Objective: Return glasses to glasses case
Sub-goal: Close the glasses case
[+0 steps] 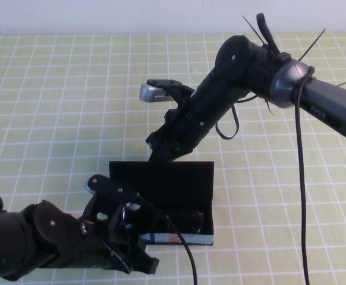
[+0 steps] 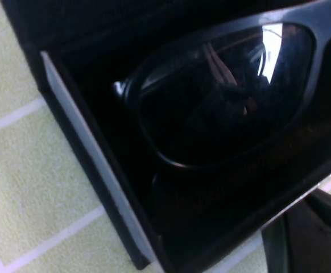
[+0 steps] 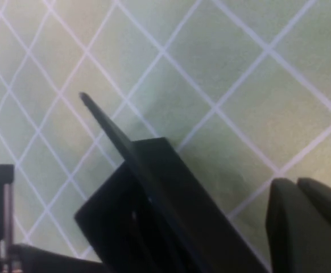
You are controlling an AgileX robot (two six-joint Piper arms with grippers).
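Note:
The glasses case (image 1: 161, 178) stands open mid-table, with its black lid upright at the back and its patterned front side (image 1: 179, 239) towards me. The dark-framed glasses (image 1: 185, 219) lie inside it, and one lens fills the left wrist view (image 2: 222, 96). My left gripper (image 1: 125, 228) is open at the case's front left corner, with one finger (image 2: 305, 239) outside the front wall. My right gripper (image 1: 161, 149) is behind the lid's top edge. It is open, its fingers (image 3: 305, 227) stand either side of the thin lid (image 3: 148, 182), and it holds nothing.
The table is covered by a green cloth with a white grid (image 1: 54, 107). The right arm (image 1: 250, 71) reaches in from the far right above the cloth. A black cable (image 1: 301, 178) hangs from it on the right side.

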